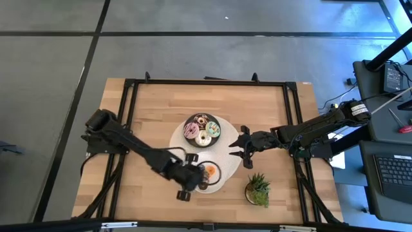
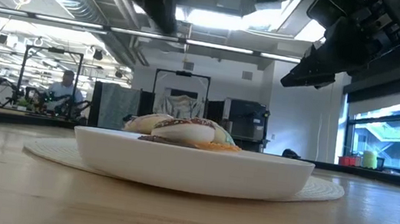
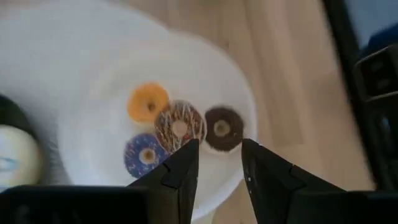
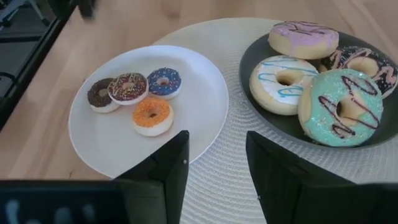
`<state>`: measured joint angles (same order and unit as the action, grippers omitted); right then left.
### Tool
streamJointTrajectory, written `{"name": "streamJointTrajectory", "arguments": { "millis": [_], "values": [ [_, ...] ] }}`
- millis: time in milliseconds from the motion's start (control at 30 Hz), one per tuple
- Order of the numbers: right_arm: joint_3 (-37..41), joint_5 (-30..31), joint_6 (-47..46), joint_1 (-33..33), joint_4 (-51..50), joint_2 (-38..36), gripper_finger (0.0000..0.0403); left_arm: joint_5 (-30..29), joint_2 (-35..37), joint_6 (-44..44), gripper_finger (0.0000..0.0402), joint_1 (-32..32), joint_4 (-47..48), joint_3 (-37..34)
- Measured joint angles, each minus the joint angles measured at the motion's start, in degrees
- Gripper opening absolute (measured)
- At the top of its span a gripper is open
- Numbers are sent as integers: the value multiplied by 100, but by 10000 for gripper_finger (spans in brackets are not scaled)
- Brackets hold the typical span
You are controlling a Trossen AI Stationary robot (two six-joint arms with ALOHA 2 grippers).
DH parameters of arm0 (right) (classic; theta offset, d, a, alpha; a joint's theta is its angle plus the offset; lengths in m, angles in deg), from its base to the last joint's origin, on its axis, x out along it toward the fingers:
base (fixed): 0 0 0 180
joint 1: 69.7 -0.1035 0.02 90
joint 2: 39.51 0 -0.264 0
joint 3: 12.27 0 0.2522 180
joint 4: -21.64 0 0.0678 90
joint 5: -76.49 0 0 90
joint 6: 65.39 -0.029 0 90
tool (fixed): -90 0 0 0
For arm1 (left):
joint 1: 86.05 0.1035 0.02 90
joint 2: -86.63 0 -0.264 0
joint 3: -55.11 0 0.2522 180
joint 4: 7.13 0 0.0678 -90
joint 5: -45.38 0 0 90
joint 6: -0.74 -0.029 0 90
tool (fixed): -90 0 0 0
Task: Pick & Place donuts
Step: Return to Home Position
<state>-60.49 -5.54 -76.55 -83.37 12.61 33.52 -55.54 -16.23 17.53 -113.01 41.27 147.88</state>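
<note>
Several small donuts lie flat on a white plate (image 4: 205, 106): orange (image 3: 148, 102), purple-blue (image 3: 145, 154), dark brown (image 3: 222, 129) and a sprinkled one (image 3: 180, 126). Larger iced donuts, pink (image 4: 303, 38), white (image 4: 283, 76), green (image 4: 341, 106) and brown (image 4: 364, 62), are piled on a dark grey plate (image 1: 201, 130). My left gripper (image 3: 219, 163) hovers open above the white plate, over the dark brown mini. My right gripper (image 4: 216, 149) is open and raised at the right of both plates (image 1: 237, 147).
Both plates sit on a round woven mat (image 4: 224, 186) at the middle of the wooden table. A small green potted plant (image 1: 258, 189) stands near the table's near edge, right of the white plate. A black frame (image 1: 129, 103) runs around the tabletop.
</note>
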Motion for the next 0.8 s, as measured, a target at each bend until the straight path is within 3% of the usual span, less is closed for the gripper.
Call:
{"name": "streamJointTrajectory", "arguments": {
  "millis": [133, 233, 367, 467, 633, 800],
  "values": [
    [0, -1, 261, 0, 4, 0, 161, -663, 691, -226, 114, -266, -520, -360],
    [0, -1, 477, 0, 111, 0, 161, -656, 1316, -510, 114, -297, -1697, -1140],
    [0, -7, 90, 0, 350, 0, 161, 468, 2019, -762, 114, 2, -3615, -2430],
    [-2, -4, -26, 0, 304, 0, 161, 1342, 2446, -851, 114, 253, -4369, -3202],
    [51, 14, -147, 0, 250, -155, 161, 1489, 3421, -867, 116, 476, -4337, -4071],
    [727, 346, -485, -2, 340, -869, 161, 1487, 4476, -779, 118, 635, -3594, -4647]
  ]
}}
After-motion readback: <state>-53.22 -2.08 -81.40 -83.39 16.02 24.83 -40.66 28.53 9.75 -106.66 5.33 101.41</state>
